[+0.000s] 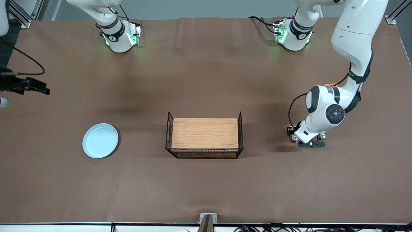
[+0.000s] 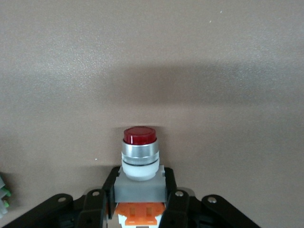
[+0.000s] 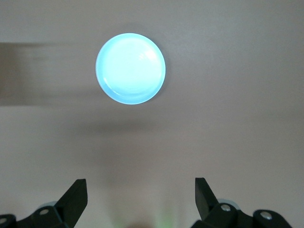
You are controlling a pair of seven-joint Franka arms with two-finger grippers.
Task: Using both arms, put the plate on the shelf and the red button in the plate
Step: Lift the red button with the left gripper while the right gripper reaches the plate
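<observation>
The red button [image 2: 139, 135] lies on its side on the brown table, dark red cap at the end, silver ring and white collar behind it. My left gripper [image 2: 140, 184] is shut on its grey body, with the orange block between the fingers [image 2: 110, 185]. In the front view this gripper [image 1: 297, 139] is low at the left arm's end of the table. The pale-blue plate [image 1: 100, 140] lies flat toward the right arm's end. My right gripper [image 3: 140, 183] hangs open and empty high over the table, and the plate [image 3: 130, 68] shows ahead of it.
A black wire basket [image 1: 240, 129] with a wooden board in it stands mid-table between plate and button. A green-and-white arm base stands well away from the left gripper. The right hand [image 1: 32, 85] shows at the table's edge.
</observation>
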